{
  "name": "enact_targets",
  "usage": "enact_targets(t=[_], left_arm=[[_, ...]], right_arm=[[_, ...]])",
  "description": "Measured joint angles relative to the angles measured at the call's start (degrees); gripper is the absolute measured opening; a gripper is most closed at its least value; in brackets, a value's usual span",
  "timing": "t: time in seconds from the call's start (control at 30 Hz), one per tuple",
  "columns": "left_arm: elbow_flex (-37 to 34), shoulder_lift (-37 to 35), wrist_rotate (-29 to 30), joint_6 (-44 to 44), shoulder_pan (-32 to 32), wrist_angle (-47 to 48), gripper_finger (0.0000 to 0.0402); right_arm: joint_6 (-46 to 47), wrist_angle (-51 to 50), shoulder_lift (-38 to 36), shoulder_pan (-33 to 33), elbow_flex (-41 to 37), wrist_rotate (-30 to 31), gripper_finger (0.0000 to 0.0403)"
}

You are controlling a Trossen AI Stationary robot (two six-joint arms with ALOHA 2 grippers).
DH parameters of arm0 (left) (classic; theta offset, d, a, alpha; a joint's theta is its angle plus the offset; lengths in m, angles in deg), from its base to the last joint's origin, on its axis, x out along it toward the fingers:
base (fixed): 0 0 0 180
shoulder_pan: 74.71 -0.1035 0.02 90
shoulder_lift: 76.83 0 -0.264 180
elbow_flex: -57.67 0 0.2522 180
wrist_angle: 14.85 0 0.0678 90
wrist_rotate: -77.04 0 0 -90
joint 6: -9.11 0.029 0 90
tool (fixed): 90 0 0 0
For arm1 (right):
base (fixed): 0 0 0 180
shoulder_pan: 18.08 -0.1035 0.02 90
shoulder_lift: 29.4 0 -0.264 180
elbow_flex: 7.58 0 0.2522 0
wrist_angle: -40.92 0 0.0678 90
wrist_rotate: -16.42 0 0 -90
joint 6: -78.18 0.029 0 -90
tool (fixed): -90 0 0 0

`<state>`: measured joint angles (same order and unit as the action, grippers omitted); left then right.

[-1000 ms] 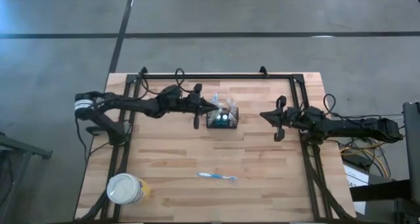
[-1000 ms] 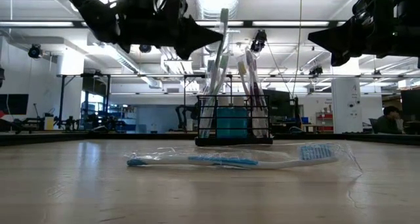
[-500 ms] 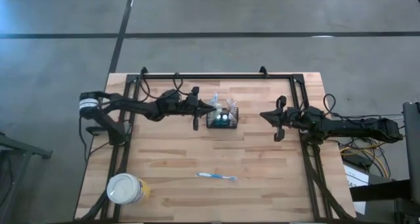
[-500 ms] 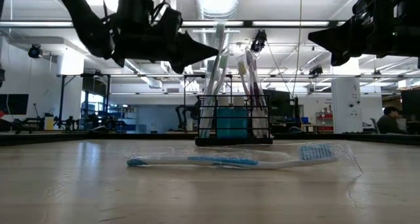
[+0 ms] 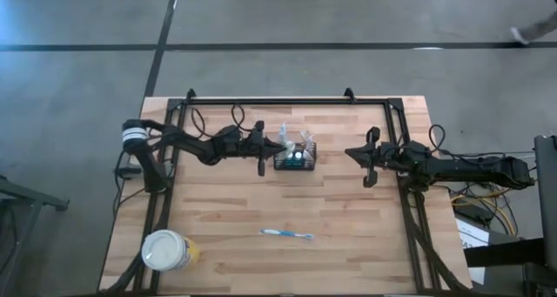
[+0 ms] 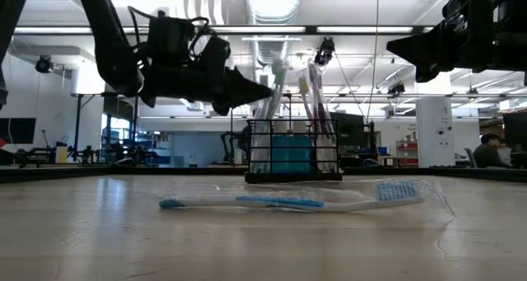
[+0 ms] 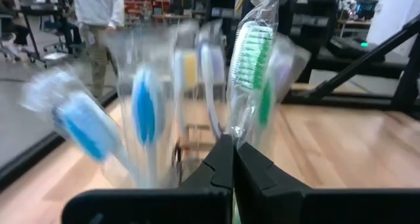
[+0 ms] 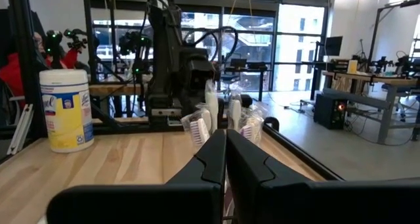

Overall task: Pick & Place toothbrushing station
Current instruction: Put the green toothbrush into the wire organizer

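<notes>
Touching left gripper (image 5: pixel 283 145): toothbrushing station (image 5: pixel 295 158) (fingers pressed together).

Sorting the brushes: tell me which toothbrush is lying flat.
The blue-and-white plastic-wrapped toothbrush lies alone on the wooden table; the others stand upright in the black slotted caddy.

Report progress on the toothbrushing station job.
Several brushes already in place: the black slotted caddy of wrapped toothbrushes stands on the wooden table. In hand: the left pincer, fingers shut, noses among its brushes. Left: lowering, empty. The right pincer waits, shut.
</notes>
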<state>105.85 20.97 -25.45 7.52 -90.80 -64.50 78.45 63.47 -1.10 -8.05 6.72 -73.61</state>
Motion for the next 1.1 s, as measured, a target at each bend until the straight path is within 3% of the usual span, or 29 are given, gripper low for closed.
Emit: enact_targets(t=[0.37,1.1], left_arm=[[-0.09,5.57,0.56,-0.09,-0.02,-4.02,0.0000],[-4.59,5.79,1.90,0.04,-0.23,-8.52,0.0000]], right_arm=[[0.06,-0.02,0.00,0.00,0.00,0.00,0.0008],[0.17,-0.04,0.00,0.00,0.00,-0.02,0.0008]])
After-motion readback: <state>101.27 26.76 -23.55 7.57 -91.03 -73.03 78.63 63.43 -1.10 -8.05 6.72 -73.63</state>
